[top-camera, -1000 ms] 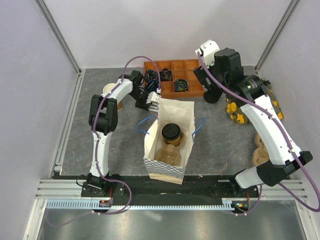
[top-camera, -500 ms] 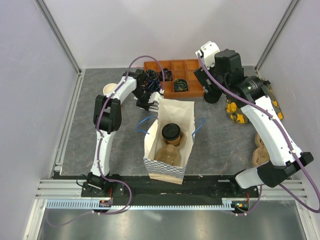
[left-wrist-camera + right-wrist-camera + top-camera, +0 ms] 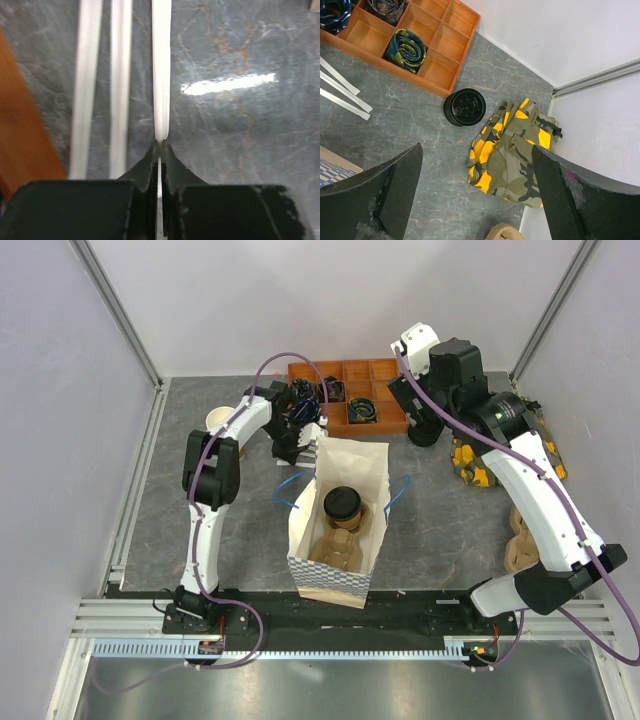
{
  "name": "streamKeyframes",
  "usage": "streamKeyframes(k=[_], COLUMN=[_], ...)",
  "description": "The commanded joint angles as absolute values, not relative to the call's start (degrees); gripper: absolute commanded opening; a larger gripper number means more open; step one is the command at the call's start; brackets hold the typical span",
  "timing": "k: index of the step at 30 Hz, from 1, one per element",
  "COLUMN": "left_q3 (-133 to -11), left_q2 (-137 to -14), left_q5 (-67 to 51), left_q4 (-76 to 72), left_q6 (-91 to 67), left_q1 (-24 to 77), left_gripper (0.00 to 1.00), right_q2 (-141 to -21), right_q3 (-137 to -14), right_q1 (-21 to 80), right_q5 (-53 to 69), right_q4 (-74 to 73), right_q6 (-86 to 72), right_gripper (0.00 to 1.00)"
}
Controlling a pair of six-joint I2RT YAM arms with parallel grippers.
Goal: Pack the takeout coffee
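The takeout coffee (image 3: pixel 342 504), a tan cup with a black lid, stands in a cup carrier inside the open paper bag (image 3: pixel 352 466) at the table's middle. My left gripper (image 3: pixel 296 442) is down at the table between the bag's back edge and the orange tray (image 3: pixel 378 370). In the left wrist view the left gripper (image 3: pixel 160 144) is shut on a thin white straw (image 3: pixel 161 75), and two more straws (image 3: pixel 102 85) lie beside it. My right gripper (image 3: pixel 477 146) hangs open and empty, high above the table's back right.
A black lid (image 3: pixel 465 106) lies by the orange tray (image 3: pixel 427 52), which holds rolled fabric. A camouflage cloth (image 3: pixel 517 150) lies at the right wall. Lidless paper cups (image 3: pixel 218 420) stand at the back left. Cardboard carriers (image 3: pixel 520 550) sit at the right.
My left gripper has shifted a little away from the tray and shut on the white straw. The right arm has not moved.
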State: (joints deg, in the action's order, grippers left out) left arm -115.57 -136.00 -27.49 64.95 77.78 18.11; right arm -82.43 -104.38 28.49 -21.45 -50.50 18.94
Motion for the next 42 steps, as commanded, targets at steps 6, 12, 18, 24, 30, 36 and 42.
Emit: streamKeyframes(k=[6, 12, 18, 24, 30, 36, 42], left_q3=[-109.0, -108.8, -109.9, -110.5, -114.3, -118.6, -120.2], left_q2=[-127.7, -125.7, -123.9, -121.2, -119.9, -119.0, -114.4], left_q5=[-29.4, -30.1, -30.4, -33.4, -36.2, -40.0, -45.9], left_q4=[64.7, 64.0, 63.9, 64.0, 64.6, 63.9, 58.2], left_q6=[65.9, 63.7, 61.8, 58.5, 54.4, 48.5, 38.9], left_q1=[17.3, 15.8, 14.3, 12.6, 10.5, 8.5, 6.7], left_gripper=[0.02, 0.02, 0.02, 0.02, 0.02, 0.02, 0.02], right_q2=[-80.9, -80.3, -80.3, -80.7, -82.6, -83.4, -83.8], right_q3=[-105.5, -105.6, -106.5, -107.8, -111.8, -114.6, -118.3], right_q1=[28.2, 28.3, 28.3, 28.2, 28.3, 28.3, 28.2], right_q5=[-22.6, -22.6, -22.5, -21.6, -20.5, -19.0, -16.4], right_q4=[-50.0, -49.9, -49.9, -50.2, -49.9, -49.5, -49.0], right_q6=[18.9, 18.6, 18.5, 17.8, 16.3, 14.6, 12.1], right_gripper=[0.98, 0.98, 0.98, 0.98, 0.98, 0.98, 0.98])
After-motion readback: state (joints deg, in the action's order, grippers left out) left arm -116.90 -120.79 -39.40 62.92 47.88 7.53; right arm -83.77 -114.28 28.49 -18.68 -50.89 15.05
